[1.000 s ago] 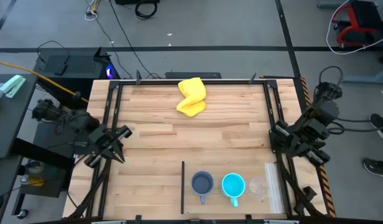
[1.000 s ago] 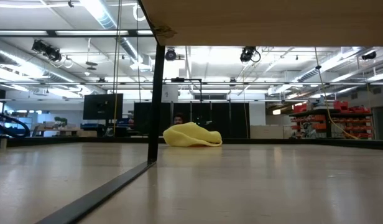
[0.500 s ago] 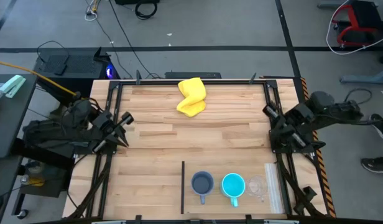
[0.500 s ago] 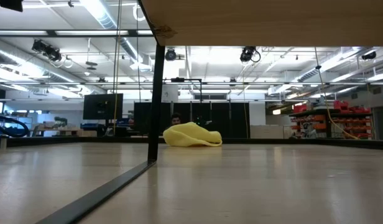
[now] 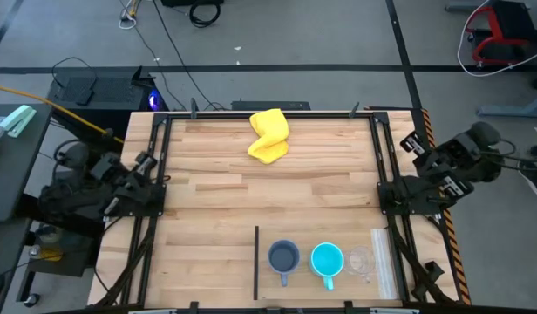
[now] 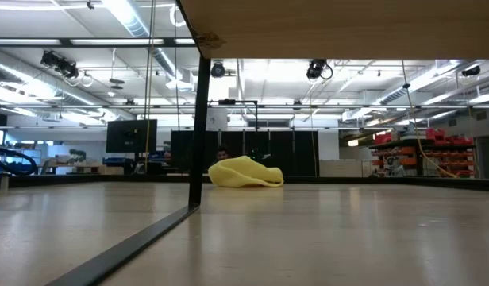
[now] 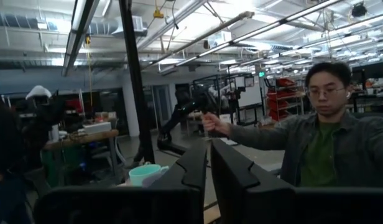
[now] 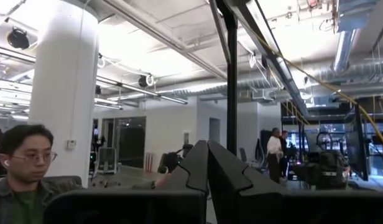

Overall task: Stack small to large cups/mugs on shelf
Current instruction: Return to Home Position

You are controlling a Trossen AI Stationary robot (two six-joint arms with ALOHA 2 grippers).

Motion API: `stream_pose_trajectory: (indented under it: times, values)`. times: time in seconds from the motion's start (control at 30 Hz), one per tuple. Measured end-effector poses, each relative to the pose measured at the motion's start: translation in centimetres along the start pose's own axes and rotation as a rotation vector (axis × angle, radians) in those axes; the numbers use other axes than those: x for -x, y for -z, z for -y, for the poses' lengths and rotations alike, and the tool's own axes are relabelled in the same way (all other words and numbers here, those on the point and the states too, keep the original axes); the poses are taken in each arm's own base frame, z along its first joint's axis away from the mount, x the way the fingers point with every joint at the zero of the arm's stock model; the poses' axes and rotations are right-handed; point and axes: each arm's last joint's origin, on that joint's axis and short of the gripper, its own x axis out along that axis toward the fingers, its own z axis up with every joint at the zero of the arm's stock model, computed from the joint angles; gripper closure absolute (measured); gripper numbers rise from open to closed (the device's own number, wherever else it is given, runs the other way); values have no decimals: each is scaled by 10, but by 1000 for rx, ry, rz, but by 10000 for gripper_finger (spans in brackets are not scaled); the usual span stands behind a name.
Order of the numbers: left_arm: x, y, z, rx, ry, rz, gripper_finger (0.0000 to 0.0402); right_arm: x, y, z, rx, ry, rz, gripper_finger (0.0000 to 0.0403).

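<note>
Standing in a row on the shelf (image 6: 348,24), the small clear cup (image 5: 361,261), cyan mug (image 5: 327,259) and grey-blue mug (image 5: 283,256) sit just beside one another, so the stacking looks unfinished. The left gripper (image 7: 208,146) has its fingers together and empty at the table's left edge. The right gripper (image 8: 207,146) is likewise closed on nothing at the right edge. Both are parked well apart from the mugs, likely to avoid knocking them.

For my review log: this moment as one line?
shelf: grey-blue mug, cyan mug, clear cup | left gripper: shut, left side | right gripper: shut, right side
</note>
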Motion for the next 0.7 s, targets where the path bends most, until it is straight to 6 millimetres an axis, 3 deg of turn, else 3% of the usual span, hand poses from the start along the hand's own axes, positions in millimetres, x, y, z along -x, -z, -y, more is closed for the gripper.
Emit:
stream_pose_trajectory:
  times: [0.17,0.5,0.7]
  values:
    - [10,0,10,6,1,6,378,11,-3,-5,8,11,19,387]
    - [7,13,4,-41,-15,25,368,28,-7,-12,-5,24,66,387]
    - [4,47,-6,-65,-35,60,368,20,22,-3,-68,53,27,387]
